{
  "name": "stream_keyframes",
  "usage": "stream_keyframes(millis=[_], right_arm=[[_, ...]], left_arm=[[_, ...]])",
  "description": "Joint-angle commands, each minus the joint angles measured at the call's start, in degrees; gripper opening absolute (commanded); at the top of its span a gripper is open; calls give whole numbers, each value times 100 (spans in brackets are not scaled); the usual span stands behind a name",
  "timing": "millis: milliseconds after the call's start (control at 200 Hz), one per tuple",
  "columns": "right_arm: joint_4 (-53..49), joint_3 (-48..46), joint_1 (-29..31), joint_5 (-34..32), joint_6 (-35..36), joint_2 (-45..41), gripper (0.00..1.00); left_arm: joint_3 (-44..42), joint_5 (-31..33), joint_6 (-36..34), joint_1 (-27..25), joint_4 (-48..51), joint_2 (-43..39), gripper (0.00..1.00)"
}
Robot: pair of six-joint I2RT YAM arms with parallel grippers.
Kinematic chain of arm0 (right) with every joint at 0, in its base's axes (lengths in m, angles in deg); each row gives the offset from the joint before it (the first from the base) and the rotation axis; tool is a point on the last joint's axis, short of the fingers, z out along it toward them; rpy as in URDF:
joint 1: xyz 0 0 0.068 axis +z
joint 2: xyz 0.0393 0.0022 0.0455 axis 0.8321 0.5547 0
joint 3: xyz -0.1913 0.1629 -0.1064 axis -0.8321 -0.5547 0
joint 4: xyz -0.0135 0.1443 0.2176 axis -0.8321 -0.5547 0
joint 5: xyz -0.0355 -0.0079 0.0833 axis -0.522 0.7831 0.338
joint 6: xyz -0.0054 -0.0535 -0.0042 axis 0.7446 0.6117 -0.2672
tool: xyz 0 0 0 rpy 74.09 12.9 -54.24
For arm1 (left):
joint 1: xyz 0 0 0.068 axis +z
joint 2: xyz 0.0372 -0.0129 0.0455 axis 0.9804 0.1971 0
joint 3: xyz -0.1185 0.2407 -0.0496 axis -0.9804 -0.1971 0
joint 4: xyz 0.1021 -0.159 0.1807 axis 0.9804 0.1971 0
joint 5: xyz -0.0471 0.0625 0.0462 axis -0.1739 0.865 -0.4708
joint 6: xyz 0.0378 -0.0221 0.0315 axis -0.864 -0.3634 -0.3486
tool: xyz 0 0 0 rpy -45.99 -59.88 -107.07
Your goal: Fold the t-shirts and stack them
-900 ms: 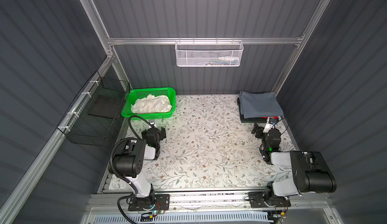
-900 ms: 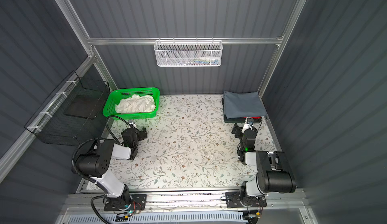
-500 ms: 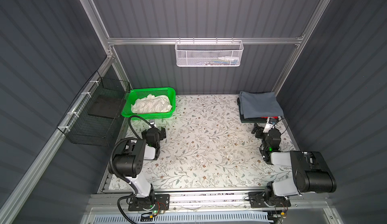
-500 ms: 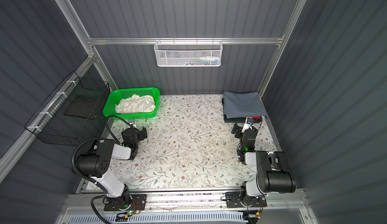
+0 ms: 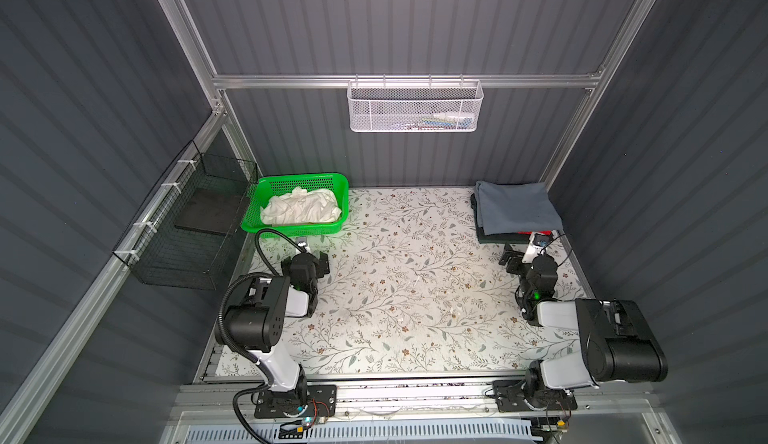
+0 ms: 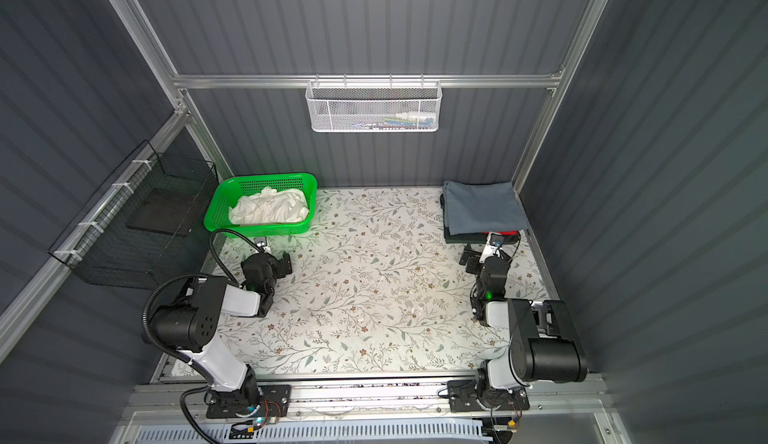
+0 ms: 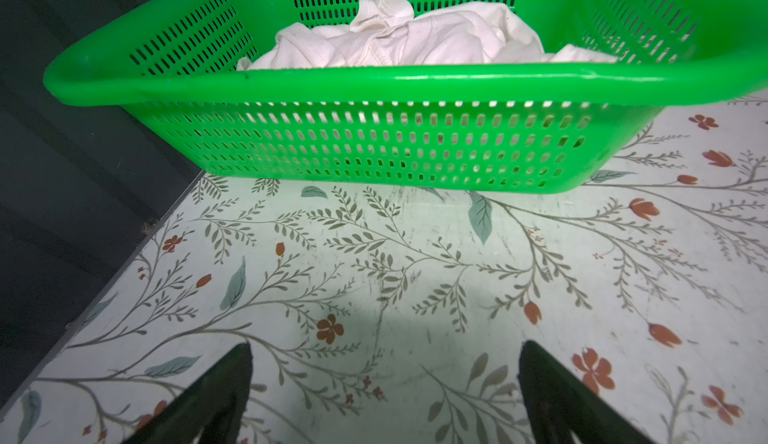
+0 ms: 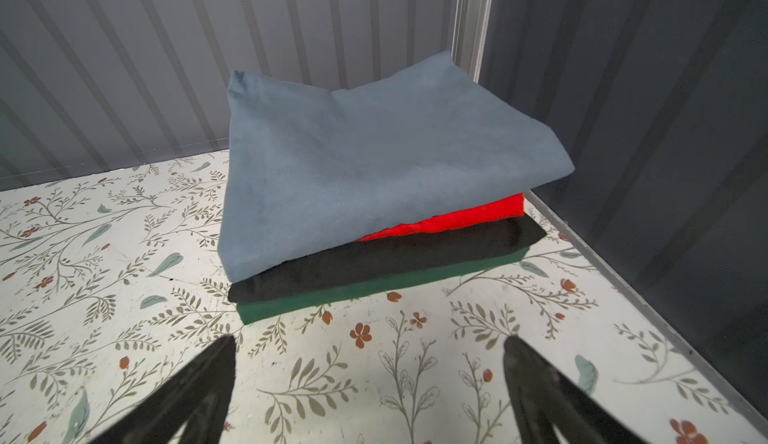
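Cream-white tee [image 5: 300, 210], crumpled and unfolded, lies heaped in the green basket [image 5: 291, 228] at the far left corner of the floral table covering [image 5: 415, 288]. From the left wrist view the cloth bunches up above the basket's near rim, and I can make out no print on it.

Over at the far right corner sits a stack of folded tees. The grey-blue tee [image 8: 374, 163] lies on top and overhangs the others. Under it a red tee [image 8: 465, 217] shows along one edge, then a black tee [image 8: 374, 265], and a dark green tee [image 8: 365, 294] lies at the bottom on the covering.

The left gripper [image 7: 384, 350] sits low over the covering just on the near side of the basket. Its jaws are spread wide with only the floral pattern between them. The right gripper [image 8: 368, 344] sits the same way just near of the stack, jaws wide apart and empty, touching no cloth.

The middle of the covering between the two arms is bare. A white mesh basket [image 5: 415, 109] hangs on the far wall and a black wire basket [image 5: 187, 238] on the left wall.
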Motion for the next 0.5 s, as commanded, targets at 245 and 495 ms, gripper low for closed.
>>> stream_keyframes(millis=[245, 495], right_arm=[[-89, 10, -13, 113, -5, -26, 99], [-28, -42, -5, 170, 39, -93, 99]], left_arm=[[39, 41, 72, -28, -22, 20, 100], [223, 149, -301, -362, 905, -604, 100]])
